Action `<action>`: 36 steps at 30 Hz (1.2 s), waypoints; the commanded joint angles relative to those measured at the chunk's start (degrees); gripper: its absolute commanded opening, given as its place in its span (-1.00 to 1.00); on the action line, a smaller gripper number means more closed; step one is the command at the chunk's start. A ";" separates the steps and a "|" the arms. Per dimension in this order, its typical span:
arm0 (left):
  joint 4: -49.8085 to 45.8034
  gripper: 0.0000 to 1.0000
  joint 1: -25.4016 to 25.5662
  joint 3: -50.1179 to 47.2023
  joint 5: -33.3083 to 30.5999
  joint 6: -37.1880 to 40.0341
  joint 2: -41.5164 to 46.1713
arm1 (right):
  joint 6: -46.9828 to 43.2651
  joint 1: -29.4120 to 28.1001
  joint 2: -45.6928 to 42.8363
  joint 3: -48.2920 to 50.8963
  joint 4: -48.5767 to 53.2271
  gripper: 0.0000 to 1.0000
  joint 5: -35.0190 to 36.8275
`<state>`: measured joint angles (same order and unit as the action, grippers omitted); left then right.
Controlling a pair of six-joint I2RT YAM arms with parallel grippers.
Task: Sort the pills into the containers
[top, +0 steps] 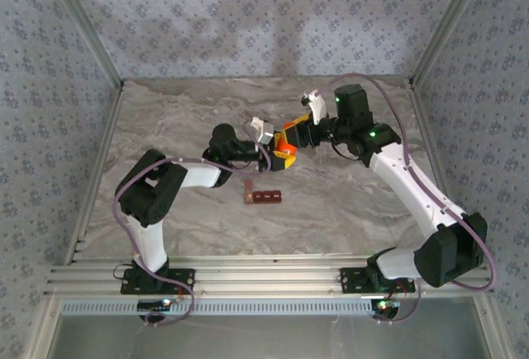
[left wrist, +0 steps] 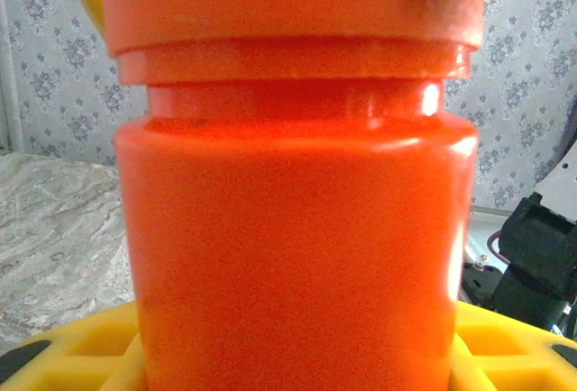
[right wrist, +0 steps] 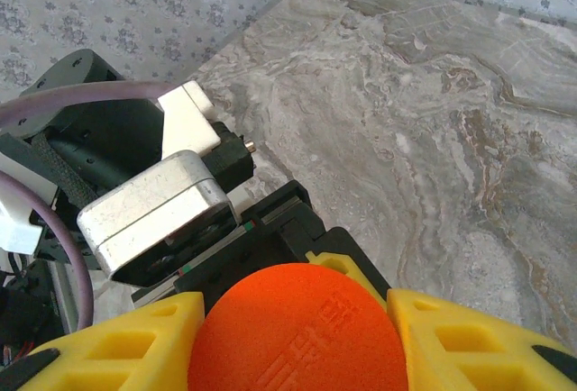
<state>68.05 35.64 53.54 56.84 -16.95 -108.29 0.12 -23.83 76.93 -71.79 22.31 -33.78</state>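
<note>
An orange pill bottle hangs above the middle of the table, held between both arms. My left gripper is shut on the bottle's body, with its yellow fingers on either side. From the right, my right gripper has its yellow fingers pressed against both sides of the orange cap. The containers, a dark red-brown strip of joined cells, lie flat on the table just in front of the bottle. The pills are hidden.
The marble tabletop is walled in by patterned panels on three sides. An aluminium rail runs along the near edge by the arm bases. The left wrist's white camera housing sits close behind the cap.
</note>
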 commanded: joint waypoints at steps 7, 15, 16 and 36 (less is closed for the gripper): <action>2.35 -1.00 0.31 0.08 0.38 1.23 3.17 | 10.46 -5.33 -2.95 8.23 -5.63 -0.23 13.72; 2.00 -1.00 0.29 0.51 0.33 1.22 2.65 | 21.22 -13.61 -3.98 12.35 -9.15 -0.19 30.37; 2.00 -1.00 0.29 0.56 0.38 1.22 2.52 | 21.78 -13.71 -4.14 12.59 -9.23 -0.19 30.77; 1.87 -1.00 0.64 2.68 1.29 0.34 0.36 | 13.60 -0.82 -15.99 5.94 -4.51 0.73 10.07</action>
<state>67.07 36.03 55.00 57.28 -16.14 -108.20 17.58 -26.89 62.72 -64.18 16.14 -16.05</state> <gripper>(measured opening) 0.525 0.864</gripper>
